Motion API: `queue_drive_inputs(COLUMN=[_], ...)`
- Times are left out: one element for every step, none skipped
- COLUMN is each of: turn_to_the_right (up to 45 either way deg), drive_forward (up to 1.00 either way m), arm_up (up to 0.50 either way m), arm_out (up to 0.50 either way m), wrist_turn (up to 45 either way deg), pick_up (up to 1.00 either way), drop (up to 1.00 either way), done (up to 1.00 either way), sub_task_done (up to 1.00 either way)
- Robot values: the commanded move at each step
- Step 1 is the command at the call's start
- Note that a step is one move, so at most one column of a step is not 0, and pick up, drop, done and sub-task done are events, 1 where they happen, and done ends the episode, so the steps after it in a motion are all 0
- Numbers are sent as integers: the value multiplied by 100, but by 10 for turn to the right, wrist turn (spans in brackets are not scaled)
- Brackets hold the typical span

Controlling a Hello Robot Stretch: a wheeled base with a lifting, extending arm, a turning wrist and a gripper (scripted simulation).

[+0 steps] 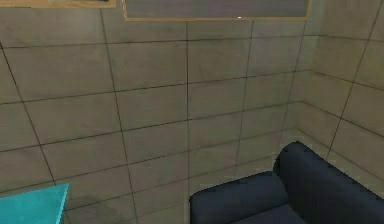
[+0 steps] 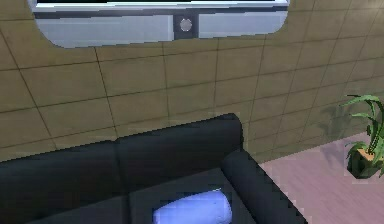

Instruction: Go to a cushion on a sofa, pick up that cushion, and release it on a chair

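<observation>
Arm side view's lower half carries the dark sofa [image 2: 130, 165], and the pale blue cushion [image 2: 195, 208] lies on its seat at the bottom edge, just right of centre, beside the armrest [image 2: 262, 190]. I judge it light, soft and squashy, so I would take it across the plump middle, not a corner. How the gripper's jaws stand I cannot tell.

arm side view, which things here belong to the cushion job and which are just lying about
For the job: blue cushion; the dark sofa it lies on.
Just lying about: potted plant; television on the wall.
</observation>
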Motion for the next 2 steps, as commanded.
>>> queue_drive_inputs(turn_to_the_right=[0, 0], drive_forward=[0, 0], arm_up=[0, 0], arm_out=[20, 0], wrist_turn=[0, 450], pick_up=[0, 0], drop=[0, 0], done=[0, 0], sub_task_done=[0, 0])
